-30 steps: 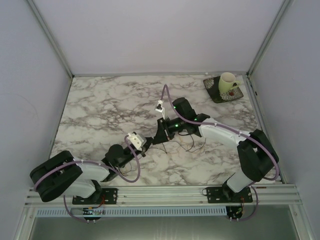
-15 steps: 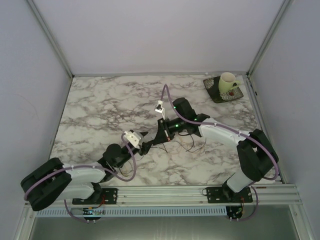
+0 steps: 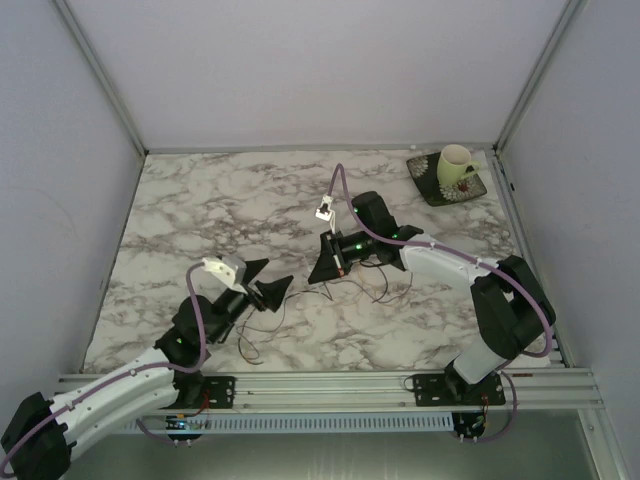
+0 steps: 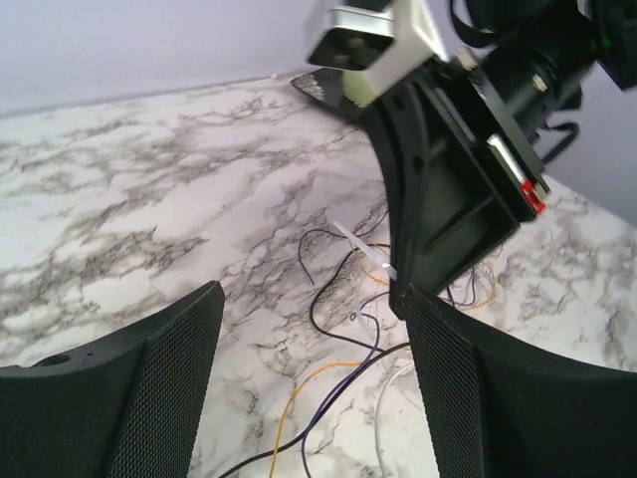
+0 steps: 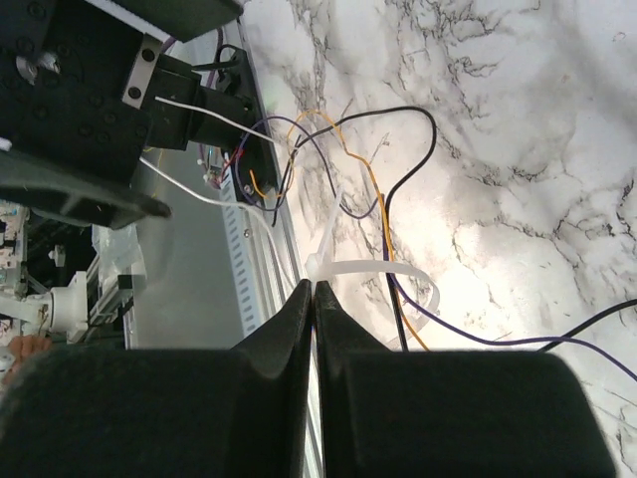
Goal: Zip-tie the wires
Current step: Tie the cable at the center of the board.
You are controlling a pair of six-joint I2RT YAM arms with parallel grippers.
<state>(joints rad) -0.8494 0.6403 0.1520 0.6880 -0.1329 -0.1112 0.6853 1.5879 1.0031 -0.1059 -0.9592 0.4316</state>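
**Right jaws closed at the tie, left hand spread wide**

The marble table fills the top view. The left gripper sits left of centre, its fingers far apart with nothing between them. At centre, the right gripper is pressed closed, its tips touching a white zip tie; whether they pinch it is unclear. The wires lie loose on the table between the grippers and at lower centre, the tie looped around some of them.
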